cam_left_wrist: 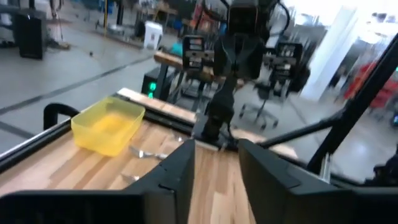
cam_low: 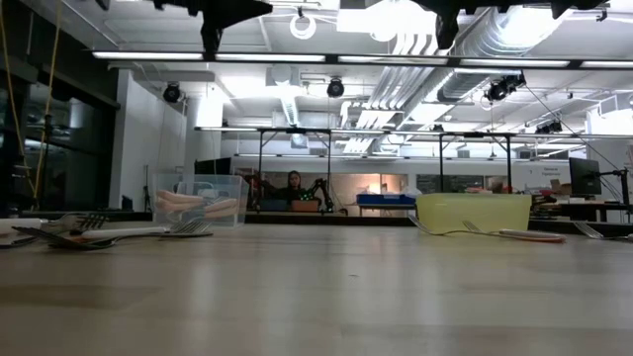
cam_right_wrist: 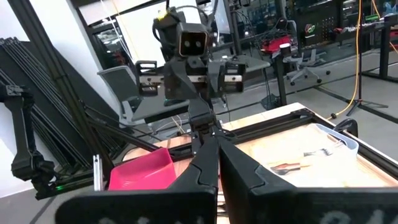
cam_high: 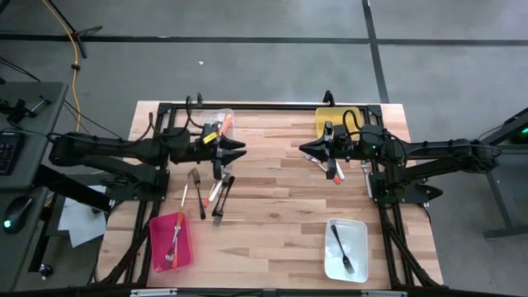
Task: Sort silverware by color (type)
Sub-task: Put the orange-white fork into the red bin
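We see a desk point(cam_high: 272, 206) of pale wood planks in light and darker tan strips, edged by a black frame. Both arms are dark, nearly black, as are the left gripper point(cam_high: 240, 153) and the right gripper point(cam_high: 304, 150). A yellow bin point(cam_high: 332, 120) sits by the right arm, and a clear bin point(cam_high: 216, 121) holds orange-handled pieces. A pink-red bin point(cam_high: 172, 241) holds a fork with a reddish handle, and a white bin point(cam_high: 346, 249) holds a dark fork point(cam_high: 341, 248). The loose forks point(cam_high: 211, 191) show dark, white and orange handles. The floor is grey with dark lines.
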Controlling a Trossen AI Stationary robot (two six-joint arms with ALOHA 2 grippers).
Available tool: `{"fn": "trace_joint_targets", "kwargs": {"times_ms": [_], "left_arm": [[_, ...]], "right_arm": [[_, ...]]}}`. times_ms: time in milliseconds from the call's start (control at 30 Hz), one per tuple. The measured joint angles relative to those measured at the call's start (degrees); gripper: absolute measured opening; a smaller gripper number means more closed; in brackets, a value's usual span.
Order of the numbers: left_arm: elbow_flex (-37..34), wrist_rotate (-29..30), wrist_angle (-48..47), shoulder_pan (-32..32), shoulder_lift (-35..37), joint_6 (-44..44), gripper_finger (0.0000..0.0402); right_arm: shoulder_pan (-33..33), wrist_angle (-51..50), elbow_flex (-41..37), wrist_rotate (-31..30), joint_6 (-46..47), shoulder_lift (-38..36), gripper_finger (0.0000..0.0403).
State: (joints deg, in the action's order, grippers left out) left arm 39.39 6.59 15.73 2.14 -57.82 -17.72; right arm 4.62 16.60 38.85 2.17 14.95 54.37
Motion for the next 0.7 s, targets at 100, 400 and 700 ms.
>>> {"fn": "trace_joint_targets", "kwargs": {"times_ms": [100,400,700], "left_arm": [[-4.5,0.3,7.6,0.7,0.6,-0.2,0.0082],[-6.9,0.3,11.9,2.7,0.6,-0.2,0.0005],[-6.9,0.3,12.5,3.9,0.6,0.0,0.0000]], "right_arm": [[0.0,-0.1,0.0,0.0,0.0,0.0,0.0000],[0.0,-1.5,0.0,0.0,0.0,0.0,0.0000],[0.0,-8.3,1.6,-2.0,2.2,0.5,0.0003]]}}
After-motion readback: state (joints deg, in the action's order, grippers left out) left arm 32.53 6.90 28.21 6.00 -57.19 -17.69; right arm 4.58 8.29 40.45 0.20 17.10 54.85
